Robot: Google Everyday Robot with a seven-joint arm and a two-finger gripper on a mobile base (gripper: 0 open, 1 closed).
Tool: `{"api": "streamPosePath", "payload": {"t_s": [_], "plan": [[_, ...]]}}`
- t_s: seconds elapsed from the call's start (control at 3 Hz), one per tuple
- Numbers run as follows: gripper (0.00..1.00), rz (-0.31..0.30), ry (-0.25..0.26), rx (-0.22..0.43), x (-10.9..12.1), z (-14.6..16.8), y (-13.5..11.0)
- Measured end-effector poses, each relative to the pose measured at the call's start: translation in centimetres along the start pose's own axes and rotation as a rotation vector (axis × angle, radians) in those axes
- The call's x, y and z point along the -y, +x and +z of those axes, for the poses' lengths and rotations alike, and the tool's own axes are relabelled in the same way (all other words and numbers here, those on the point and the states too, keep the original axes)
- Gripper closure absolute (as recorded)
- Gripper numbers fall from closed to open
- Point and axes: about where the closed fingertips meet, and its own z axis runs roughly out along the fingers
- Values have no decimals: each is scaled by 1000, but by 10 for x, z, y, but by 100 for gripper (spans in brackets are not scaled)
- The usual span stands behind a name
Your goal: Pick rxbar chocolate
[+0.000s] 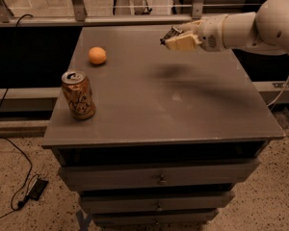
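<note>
above table (pixel 183 114), rxbar chocolate (pixel 172 32) in gripper (pixel 170 38)

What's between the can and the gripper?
Only bare tabletop, as the camera view shows. The gripper hangs above the far right of the top, the can stands front left, and the orange fruit sits off that line.

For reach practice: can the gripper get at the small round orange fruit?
Probably yes: the gripper, holding the black-wrapped snack bar, hovers above the grey tabletop; nothing stands between it and the fruit.
</note>
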Motion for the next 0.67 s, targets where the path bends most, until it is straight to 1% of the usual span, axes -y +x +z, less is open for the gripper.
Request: {"api": "streamPosePath", "payload": {"t_s": [0.33,0.67], "plan": [[100,-68,-27,4,-2,-25,-31],[100,-71,-36,2,-4,-27,-32]]}}
